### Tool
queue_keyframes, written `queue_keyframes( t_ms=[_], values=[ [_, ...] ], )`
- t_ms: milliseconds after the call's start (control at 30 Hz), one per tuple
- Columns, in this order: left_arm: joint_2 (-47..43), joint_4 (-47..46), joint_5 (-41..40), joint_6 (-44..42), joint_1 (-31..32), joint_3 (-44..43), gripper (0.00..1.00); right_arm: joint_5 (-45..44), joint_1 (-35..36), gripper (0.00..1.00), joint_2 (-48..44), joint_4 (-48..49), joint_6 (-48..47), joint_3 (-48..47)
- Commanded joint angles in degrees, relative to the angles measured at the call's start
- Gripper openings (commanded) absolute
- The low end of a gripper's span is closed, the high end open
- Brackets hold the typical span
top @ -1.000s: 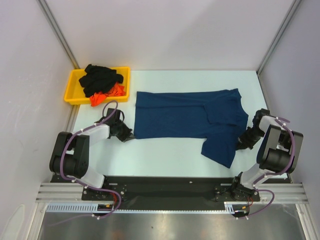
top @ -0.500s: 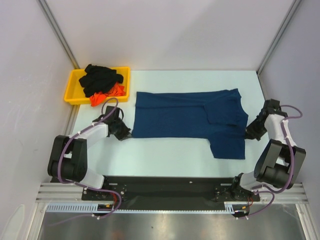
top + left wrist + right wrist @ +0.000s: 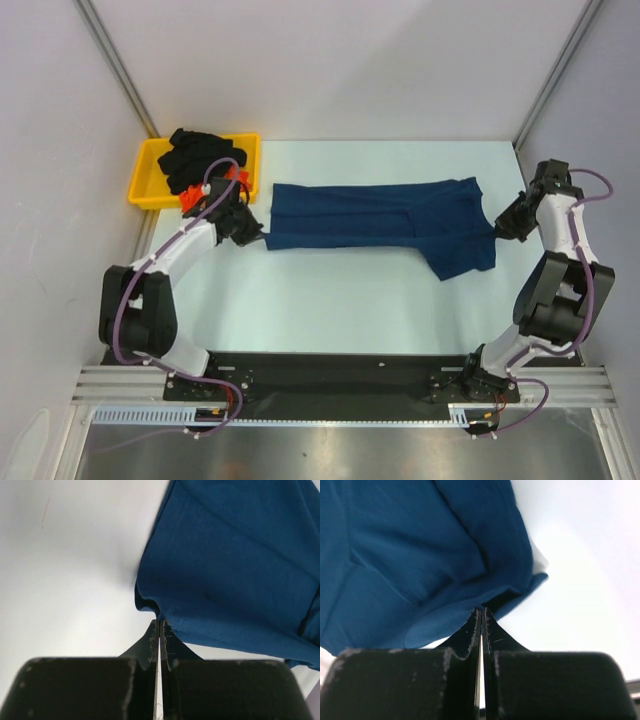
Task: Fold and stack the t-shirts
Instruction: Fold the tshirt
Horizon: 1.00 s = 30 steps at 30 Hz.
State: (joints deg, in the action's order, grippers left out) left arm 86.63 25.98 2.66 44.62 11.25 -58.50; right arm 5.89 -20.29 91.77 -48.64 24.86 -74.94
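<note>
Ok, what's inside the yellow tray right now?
A crumpled black t-shirt lies on top of an orange-red one in the yellow tray. Only edges of the orange-red cloth show, and anything beneath is covered.

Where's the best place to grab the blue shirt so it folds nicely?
Pinch its thin edge at each end, coming in low from the outside. The blue shirt lies spread on the table, so only the rim offers a grip. The left gripper and right gripper have fingers shut on such edges.
</note>
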Motion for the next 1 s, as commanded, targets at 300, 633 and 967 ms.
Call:
queue_keyframes(
  t_ms=[300, 633, 967],
  values=[
    [12.15, 3.29, -2.3, -1.99, -0.52, -13.47, 0.0, 3.34, 1.4, 0.0, 16.07, -0.84, -0.52, -18.92],
    [21.73, 5.49, -1.87, -3.05, -1.84, -24.01, 0.0, 6.5, 2.19, 0.0, 24.59, -3.11, -0.52, -28.76],
    [26.13, 7.59, -2.13, -1.91, -2.1, -27.28, 0.0, 7.21, 3.59, 0.0, 30.84, -5.41, -1.48, -35.01]
  ],
)
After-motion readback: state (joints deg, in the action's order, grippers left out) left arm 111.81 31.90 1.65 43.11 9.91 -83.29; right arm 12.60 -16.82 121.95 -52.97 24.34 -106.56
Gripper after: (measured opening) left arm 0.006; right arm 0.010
